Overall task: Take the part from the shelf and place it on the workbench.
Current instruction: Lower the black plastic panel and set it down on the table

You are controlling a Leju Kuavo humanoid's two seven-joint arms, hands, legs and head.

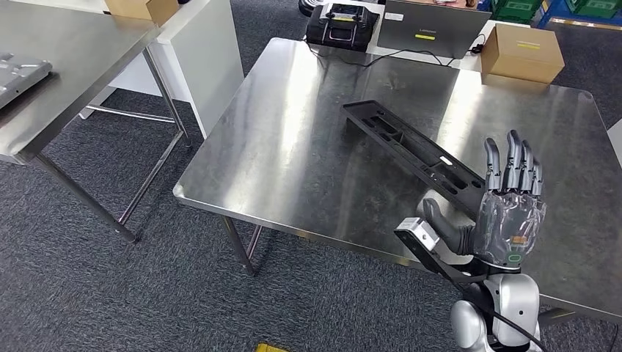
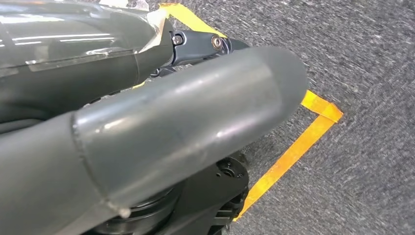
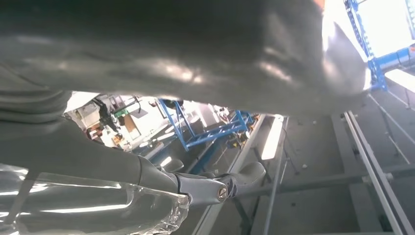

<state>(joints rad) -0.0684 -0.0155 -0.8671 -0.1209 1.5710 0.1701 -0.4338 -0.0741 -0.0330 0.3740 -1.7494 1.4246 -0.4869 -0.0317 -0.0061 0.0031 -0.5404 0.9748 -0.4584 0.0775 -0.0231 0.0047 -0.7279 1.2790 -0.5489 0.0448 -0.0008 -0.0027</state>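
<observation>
A long black plastic part (image 1: pixel 411 147) lies flat on the steel workbench (image 1: pixel 293 154), running diagonally from the middle toward the near right. My right hand (image 1: pixel 510 205) is raised at the part's near end with its fingers straight and spread, holding nothing. Its thumb points toward the part, and the palm hides the part's last stretch. A small metal bracket (image 1: pixel 418 233) sticks out at that wrist. In the left wrist view, my left hand (image 2: pixel 171 122) hangs over the carpet with thumb and fingers stretched out and nothing in them.
A second steel table (image 1: pixel 73 59) with a grey part (image 1: pixel 18 77) stands at the left, with a carpeted gap between the tables. Behind the workbench are a cardboard box (image 1: pixel 522 53), a laptop (image 1: pixel 425 28) and a black case (image 1: pixel 341 22). Orange tape (image 2: pixel 293 147) marks the floor.
</observation>
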